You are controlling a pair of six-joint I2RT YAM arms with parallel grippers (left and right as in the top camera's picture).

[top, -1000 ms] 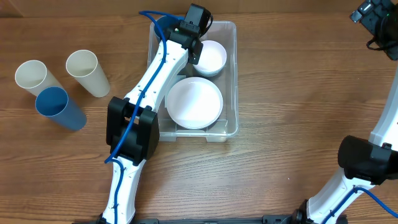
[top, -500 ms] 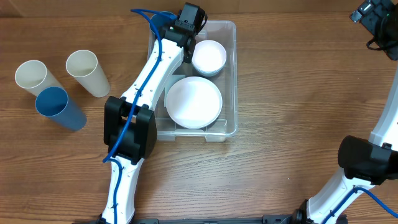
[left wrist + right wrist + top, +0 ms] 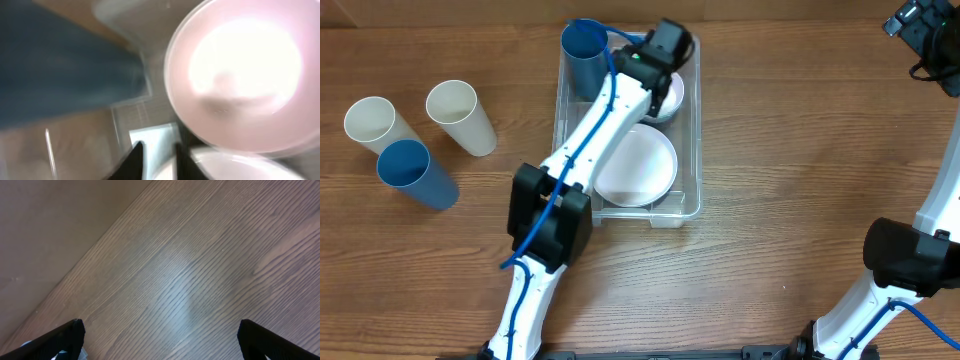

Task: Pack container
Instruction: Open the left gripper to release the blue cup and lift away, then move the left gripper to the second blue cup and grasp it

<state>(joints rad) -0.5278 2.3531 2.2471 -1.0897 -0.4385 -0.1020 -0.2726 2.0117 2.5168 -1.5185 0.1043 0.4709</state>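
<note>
On the left of the table [image 3: 790,150] lie three loose cups: a cream cup [image 3: 370,122], a second cream cup [image 3: 455,112] and a blue cup [image 3: 412,172], all well apart from the container [image 3: 650,216]. The container sits mid-table, toward the far edge. It holds another blue cup, the packed cup [image 3: 584,52], upright in its back-left corner, a bowl [image 3: 672,98] at the back right, and a plate [image 3: 642,168] in front.

I judge the container light, thin-walled and slick. It looks stiff enough at the rim but likely to flex along the long walls, and its load could slide if it is tipped. A rim at a short end or a corner would be the safest place to hold it, and pushing low on a wall would be safer than lifting.

The left gripper [image 3: 156,161] hangs above the container, fingers slightly parted with nothing between them. The right gripper [image 3: 161,344] is spread wide and empty over bare wood at the far right.

The overhead view shows the whole layout, but the left arm hides the fingertips and part of the bowl. The left wrist view, though blurred, shows part of the bowl's rim, the packed cup beside it and the label [image 3: 150,142] under the fingertips. The right wrist view shows table and the grey-brown surface beyond its edge.
</note>
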